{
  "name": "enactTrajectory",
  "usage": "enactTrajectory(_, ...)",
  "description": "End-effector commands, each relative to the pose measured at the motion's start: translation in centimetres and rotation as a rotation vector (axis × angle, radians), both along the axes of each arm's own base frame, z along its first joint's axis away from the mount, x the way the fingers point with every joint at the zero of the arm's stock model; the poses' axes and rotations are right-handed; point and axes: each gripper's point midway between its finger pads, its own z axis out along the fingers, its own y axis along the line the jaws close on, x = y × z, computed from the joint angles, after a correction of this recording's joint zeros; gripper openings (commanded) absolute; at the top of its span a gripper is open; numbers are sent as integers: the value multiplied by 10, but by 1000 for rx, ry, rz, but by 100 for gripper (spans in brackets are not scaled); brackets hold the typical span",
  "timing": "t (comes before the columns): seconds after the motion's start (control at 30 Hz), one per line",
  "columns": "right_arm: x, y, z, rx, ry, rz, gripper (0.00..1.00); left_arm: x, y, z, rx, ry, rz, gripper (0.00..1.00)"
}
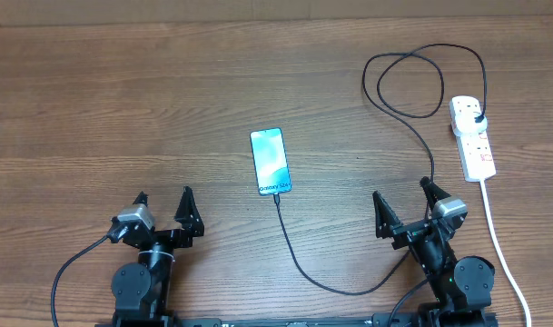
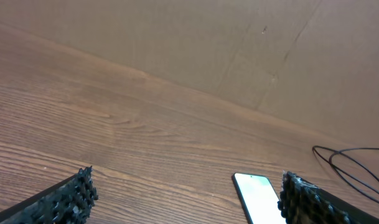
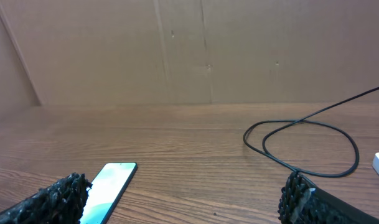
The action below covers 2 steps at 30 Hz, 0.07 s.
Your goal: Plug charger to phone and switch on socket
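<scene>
Showing its lit screen, the phone (image 1: 270, 162): you have it lying flat near the middle of the table, one short edge turned toward the near edge
Charger (image 1: 349, 292): its thin black cable meets the phone's near short edge, but you cannot tell whether the tip is fully seated; from there it sweeps toward the near edge, curves right, passes beside your right gripper and loops near the far right corner
Plug (image 1: 476, 116): white, sitting in the far end of the socket
Socket (image 1: 473, 136): white strip lying close to the table's right edge, well apart from the phone; switch position too small for you to read
White cord (image 1: 498, 236): runs from the socket's near end toward the near right corner
Left gripper (image 1: 163, 195): at the near edge, left of the phone, fingers spread wide, holding nothing
Right gripper (image 1: 401, 191): at the near edge, right of the phone, fingers spread wide, holding nothing, the cable just beside it
</scene>
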Motion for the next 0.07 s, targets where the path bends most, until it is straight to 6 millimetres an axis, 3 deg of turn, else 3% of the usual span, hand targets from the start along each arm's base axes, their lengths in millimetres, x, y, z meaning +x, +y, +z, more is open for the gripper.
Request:
enactTrajectory(0.0,0,-1,-2,-1,-2,-6,100,0,3,1,2,-7,16,100)
enactTrajectory(0.03,0,-1,-2,-1,-2,-6,100,0,3,1,2,-7,16,100)
